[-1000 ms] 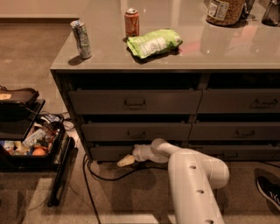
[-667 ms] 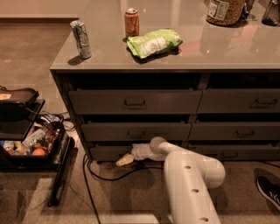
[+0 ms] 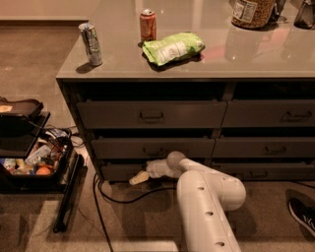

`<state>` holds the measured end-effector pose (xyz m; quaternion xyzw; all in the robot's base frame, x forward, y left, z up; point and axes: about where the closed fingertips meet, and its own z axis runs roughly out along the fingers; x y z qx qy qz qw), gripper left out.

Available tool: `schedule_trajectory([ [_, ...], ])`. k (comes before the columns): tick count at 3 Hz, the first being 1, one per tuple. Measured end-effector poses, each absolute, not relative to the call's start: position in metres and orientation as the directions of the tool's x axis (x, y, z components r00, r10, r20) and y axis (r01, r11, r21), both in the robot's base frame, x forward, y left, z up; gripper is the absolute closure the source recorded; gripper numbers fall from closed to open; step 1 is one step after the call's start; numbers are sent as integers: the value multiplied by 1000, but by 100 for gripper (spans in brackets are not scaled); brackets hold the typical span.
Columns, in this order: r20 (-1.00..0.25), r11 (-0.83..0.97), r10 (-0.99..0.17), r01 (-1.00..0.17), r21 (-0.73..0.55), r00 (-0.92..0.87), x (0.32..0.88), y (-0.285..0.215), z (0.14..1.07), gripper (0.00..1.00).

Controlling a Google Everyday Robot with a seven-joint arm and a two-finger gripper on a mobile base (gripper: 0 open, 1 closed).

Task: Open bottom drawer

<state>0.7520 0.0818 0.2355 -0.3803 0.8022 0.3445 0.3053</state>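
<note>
The bottom drawer is the slim, low dark grey-brown panel at the foot of the left stack, just above the carpet. It looks shut or nearly shut. My white arm reaches in from the lower right. My gripper is low against the drawer's front, near its middle, pointing left. The wrist covers the centre of the panel, so the bar handle is hidden.
Two taller drawers sit above it, with a second stack to the right. On the counter are two cans, a green bag and a jar. A black cable lies below the gripper. A bin of items stands at left and a shoe lies at right.
My arm's body has shifted slightly left. The gripper stays low at the bottom drawer's front, and the drawer has not visibly moved.
</note>
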Motion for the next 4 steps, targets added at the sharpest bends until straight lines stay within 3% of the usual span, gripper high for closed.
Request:
schedule_trajectory([
  [2,-763,470,-391,-825,315,-514,773,82,247,0],
  [4,-768,468,-391,-828,309,-507,769,84,249,42],
])
